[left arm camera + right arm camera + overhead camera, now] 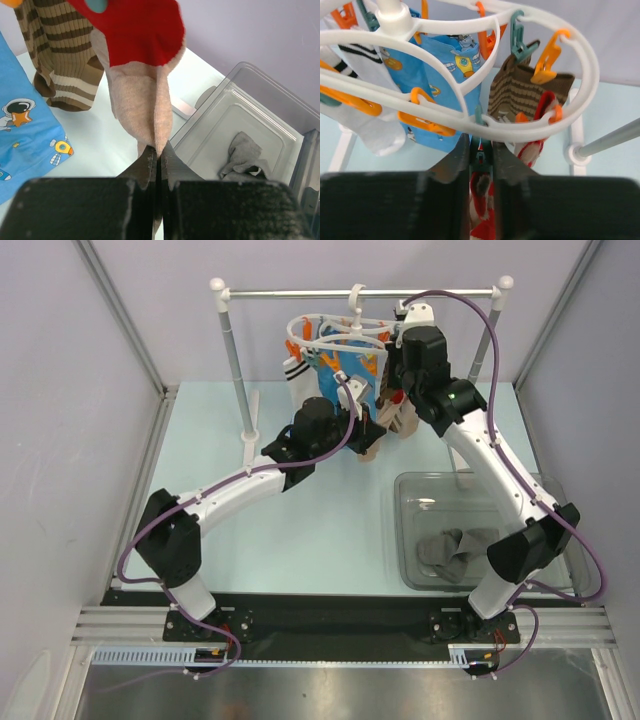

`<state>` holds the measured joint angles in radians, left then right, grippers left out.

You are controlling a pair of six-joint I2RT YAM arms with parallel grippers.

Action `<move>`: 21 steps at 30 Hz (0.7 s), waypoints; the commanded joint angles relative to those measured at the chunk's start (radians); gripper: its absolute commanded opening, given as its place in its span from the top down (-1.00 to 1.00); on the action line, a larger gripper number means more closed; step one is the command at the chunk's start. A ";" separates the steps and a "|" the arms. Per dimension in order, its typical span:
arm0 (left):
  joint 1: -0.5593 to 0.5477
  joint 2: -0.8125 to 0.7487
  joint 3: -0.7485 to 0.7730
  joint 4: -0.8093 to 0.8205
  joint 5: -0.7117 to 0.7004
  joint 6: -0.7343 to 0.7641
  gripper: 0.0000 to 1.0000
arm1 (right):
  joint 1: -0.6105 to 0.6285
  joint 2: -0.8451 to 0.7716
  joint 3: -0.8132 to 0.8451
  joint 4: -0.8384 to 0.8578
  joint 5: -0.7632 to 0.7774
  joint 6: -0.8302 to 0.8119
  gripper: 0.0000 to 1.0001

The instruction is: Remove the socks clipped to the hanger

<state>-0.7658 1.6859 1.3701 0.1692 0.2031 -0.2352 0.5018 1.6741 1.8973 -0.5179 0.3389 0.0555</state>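
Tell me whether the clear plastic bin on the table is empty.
No, a crumpled grey sock lies inside the clear plastic bin.

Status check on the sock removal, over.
Left gripper shut on beige sock. Right gripper pinching teal clip on hanger. Grey sock in bin. Blue cloth alongside.

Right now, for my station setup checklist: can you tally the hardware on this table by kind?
Robot arms: 2 (left arm, right arm)
White drying hanger: 1
Silver metal rail: 1
Clear plastic bin: 1
Total: 5
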 commanded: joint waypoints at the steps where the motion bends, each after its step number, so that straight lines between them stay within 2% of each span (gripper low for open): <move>1: -0.007 -0.052 0.027 0.016 -0.004 0.002 1.00 | 0.007 -0.020 0.028 0.058 0.009 -0.014 0.84; 3: -0.007 -0.057 0.017 0.019 -0.002 -0.004 1.00 | 0.007 -0.031 0.022 0.055 0.005 -0.011 1.00; 11: -0.009 -0.091 -0.068 0.036 0.021 -0.073 1.00 | 0.007 -0.053 -0.004 0.073 -0.003 0.001 1.00; 19: -0.062 -0.133 -0.178 0.047 0.047 -0.139 1.00 | 0.007 -0.048 -0.007 0.068 -0.011 0.017 1.00; 21: -0.087 -0.143 -0.189 0.072 0.055 -0.162 1.00 | 0.006 -0.048 -0.010 0.067 -0.018 0.021 0.94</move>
<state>-0.8158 1.6096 1.1942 0.1776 0.2226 -0.3412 0.5030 1.6672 1.8847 -0.4969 0.3321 0.0601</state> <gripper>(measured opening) 0.019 0.160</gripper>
